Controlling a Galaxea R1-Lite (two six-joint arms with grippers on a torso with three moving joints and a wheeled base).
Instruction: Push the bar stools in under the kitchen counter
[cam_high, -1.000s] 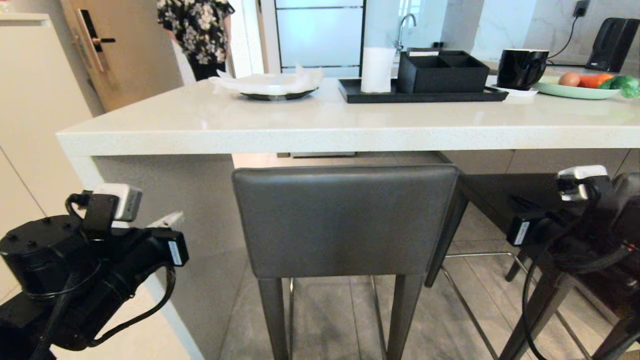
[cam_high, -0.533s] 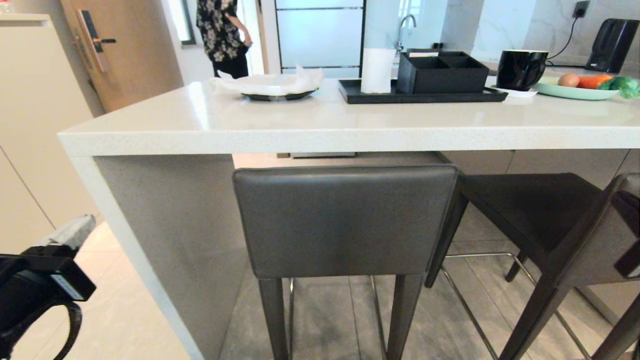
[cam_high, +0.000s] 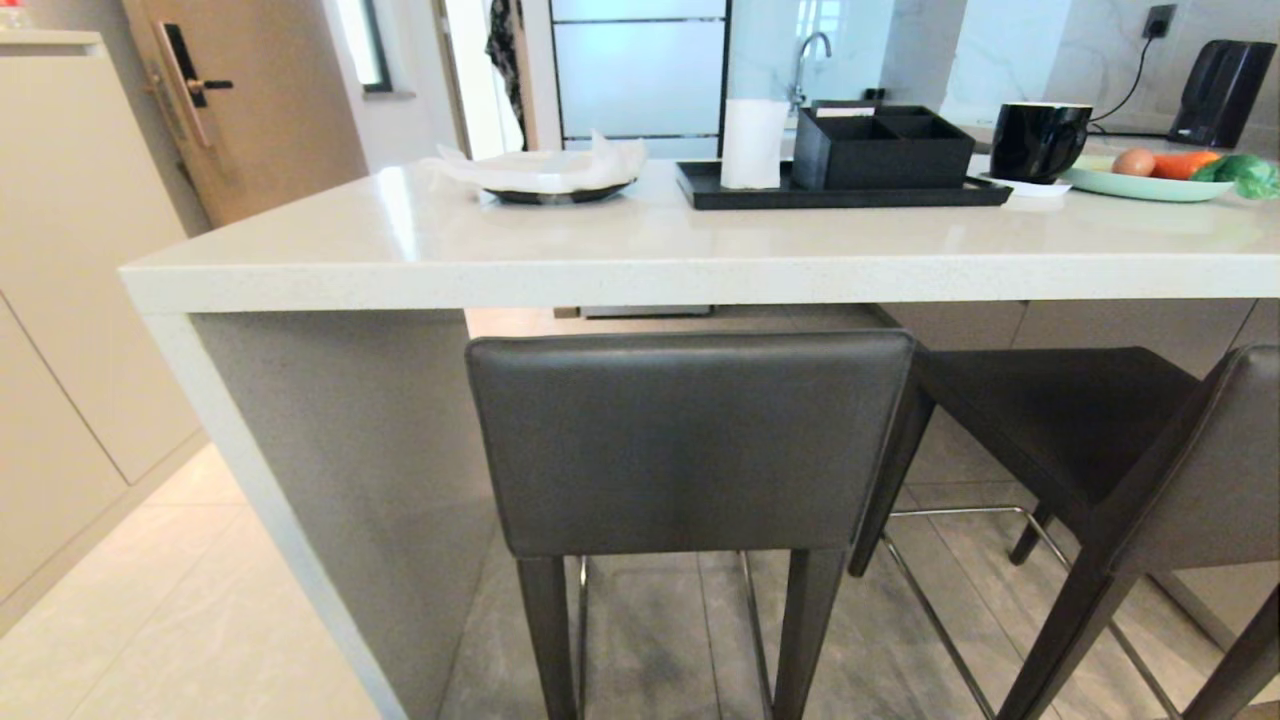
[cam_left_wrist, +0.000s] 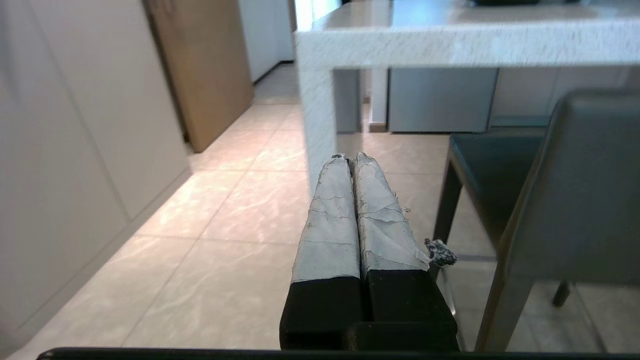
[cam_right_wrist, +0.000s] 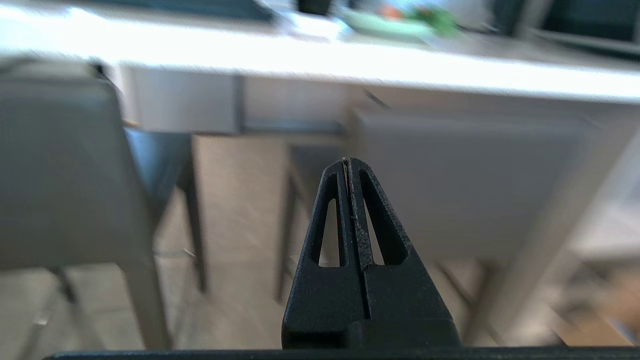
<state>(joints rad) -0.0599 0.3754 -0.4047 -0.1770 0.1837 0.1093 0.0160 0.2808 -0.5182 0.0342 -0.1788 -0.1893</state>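
Two dark grey bar stools stand at the white kitchen counter (cam_high: 640, 250). The left stool (cam_high: 690, 440) faces the counter squarely, its backrest just in front of the slab's edge. The right stool (cam_high: 1100, 430) is turned at an angle, with much of its seat showing. Neither arm appears in the head view. My left gripper (cam_left_wrist: 350, 157) is shut and empty, low beside the counter's corner (cam_left_wrist: 320, 45), with the left stool (cam_left_wrist: 580, 185) to one side. My right gripper (cam_right_wrist: 347, 161) is shut and empty, pointing at the right stool's backrest (cam_right_wrist: 470, 185), apart from it.
On the counter sit a plate with napkins (cam_high: 545, 175), a black tray (cam_high: 845, 190) with a paper roll and box, a black mug (cam_high: 1040, 140) and a green plate of vegetables (cam_high: 1150, 180). Cabinets (cam_high: 70, 300) and a wooden door (cam_high: 250, 100) line the left; tiled floor lies between.
Both arms have moved out of the head view. The person behind the counter has walked off through the doorway. The stools have not moved.
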